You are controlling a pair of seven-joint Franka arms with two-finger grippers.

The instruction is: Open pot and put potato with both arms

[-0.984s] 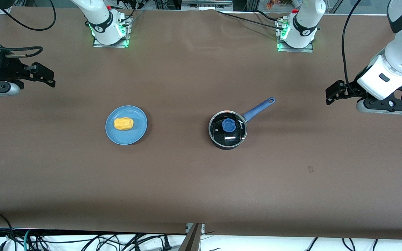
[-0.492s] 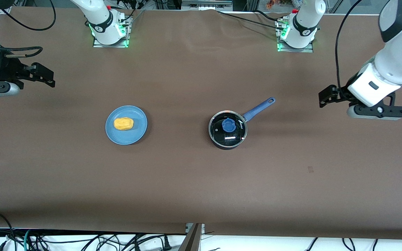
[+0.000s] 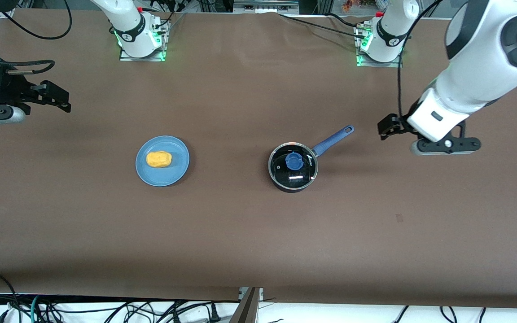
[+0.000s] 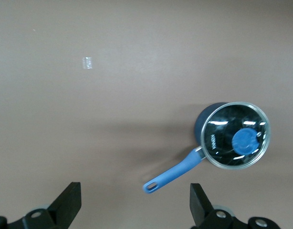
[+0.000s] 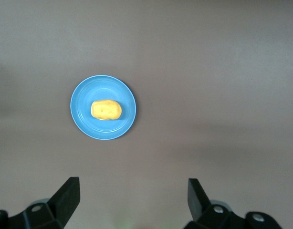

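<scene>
The black pot (image 3: pixel 293 167) stands on the brown table with its glass lid and blue knob (image 3: pixel 294 161) on; its blue handle (image 3: pixel 333 139) points toward the left arm's end. It also shows in the left wrist view (image 4: pixel 235 135). The potato (image 3: pixel 158 159) lies on a light-blue plate (image 3: pixel 175 172), also in the right wrist view (image 5: pixel 106 109). My left gripper (image 3: pixel 385 127) is open and empty, over the table just past the handle's end (image 4: pixel 134 200). My right gripper (image 3: pixel 56 96) is open and empty, waiting over the table at the right arm's end (image 5: pixel 132 195).
A small pale mark (image 3: pixel 399 218) is on the table nearer the front camera than the pot, also in the left wrist view (image 4: pixel 88 62). Both arm bases (image 3: pixel 139 36) (image 3: pixel 382 40) stand at the table's edge farthest from the front camera. Cables (image 3: pixel 106 309) hang below the near edge.
My left arm has swung in from the table's end toward the pot's handle, gripper still open. The right arm, pot, plate and potato have not moved.
</scene>
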